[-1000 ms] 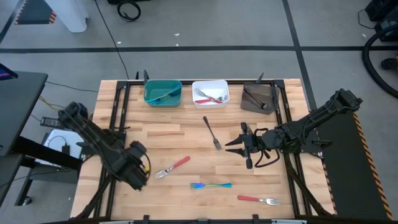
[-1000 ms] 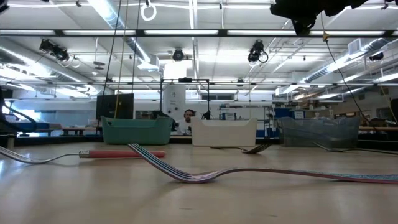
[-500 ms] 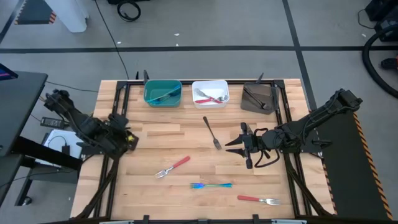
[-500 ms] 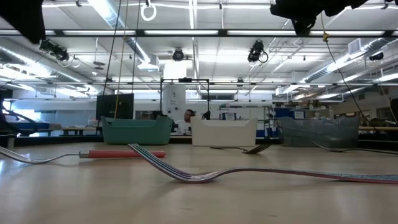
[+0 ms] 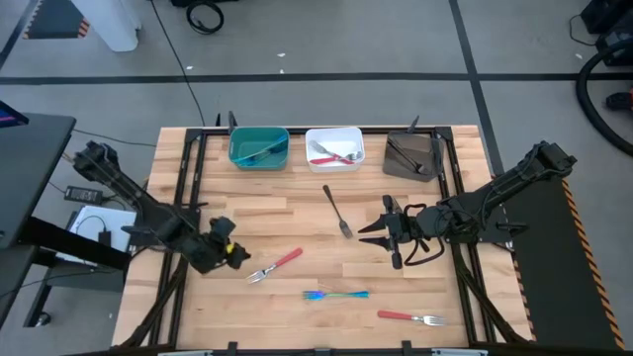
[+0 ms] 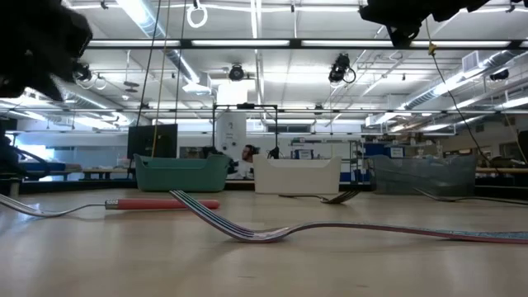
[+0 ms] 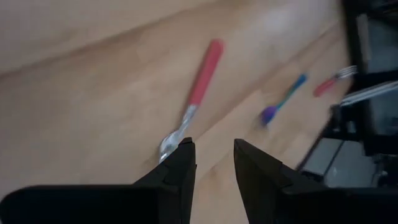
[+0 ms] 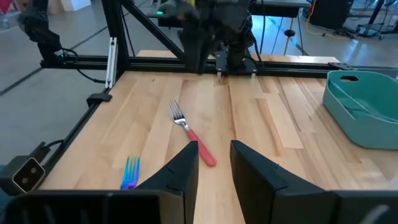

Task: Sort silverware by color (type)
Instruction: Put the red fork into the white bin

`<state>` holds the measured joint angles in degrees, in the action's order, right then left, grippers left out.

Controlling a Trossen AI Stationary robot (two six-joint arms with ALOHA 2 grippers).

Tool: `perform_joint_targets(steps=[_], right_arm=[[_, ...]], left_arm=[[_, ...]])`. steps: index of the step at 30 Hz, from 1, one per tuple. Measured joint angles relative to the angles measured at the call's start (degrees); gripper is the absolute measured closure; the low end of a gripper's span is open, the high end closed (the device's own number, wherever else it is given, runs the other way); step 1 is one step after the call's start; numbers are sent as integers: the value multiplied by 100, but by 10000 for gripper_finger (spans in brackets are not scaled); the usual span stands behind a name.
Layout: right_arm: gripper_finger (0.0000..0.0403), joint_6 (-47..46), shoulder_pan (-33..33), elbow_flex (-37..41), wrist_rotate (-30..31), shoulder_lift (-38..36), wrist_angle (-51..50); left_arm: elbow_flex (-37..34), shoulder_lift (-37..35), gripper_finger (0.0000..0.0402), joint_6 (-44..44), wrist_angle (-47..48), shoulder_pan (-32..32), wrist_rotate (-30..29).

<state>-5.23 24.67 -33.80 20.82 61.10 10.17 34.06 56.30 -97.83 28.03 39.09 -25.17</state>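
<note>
Your left end effector (image 5: 235, 251) hangs low over the left side of the tabletop (image 5: 297, 213), just beside the tines of a red fork (image 5: 274, 265). In the left wrist view its two fingers (image 7: 180, 168) stand a little apart with nothing between them, and the red fork's tines sit just past the tips.

Your right end effector (image 5: 368, 233) waits over the right side of the tabletop, just beside the tines of a dark fork (image 5: 337, 211). Its fingers (image 8: 186, 163) are also a little apart and hold nothing.

You have four forks lying loose on the wood. The red fork is near the left end effector. The dark fork lies in the middle. A blue fork (image 5: 336, 294) lies nearer the front edge. A second red fork (image 5: 409, 317) lies at the front right.

Three bins stand in a row along the far edge. The teal bin (image 5: 259, 148) has a blue fork in it. The white bin (image 5: 334, 146) has red forks in it. The brown bin (image 5: 412, 155) has dark forks in it.

In the low view the blue fork (image 6: 330, 231) arches up close to the camera, and the red fork (image 6: 161, 204) lies behind it.
</note>
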Motion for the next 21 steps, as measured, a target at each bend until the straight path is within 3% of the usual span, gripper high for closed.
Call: perform_joint_targets(steps=[5,11,21], right_arm=[[301,-62,0,0,0,0,-37],[301,-62,0,1,1,0,-41],[301,-129,0,2,1,0,5]], left_arm=[[-129,528,292,-617,-433,317,15],[-129,1069,292,-694,-1260,597,20],[-142,1322,292,-838,-871,617,245]])
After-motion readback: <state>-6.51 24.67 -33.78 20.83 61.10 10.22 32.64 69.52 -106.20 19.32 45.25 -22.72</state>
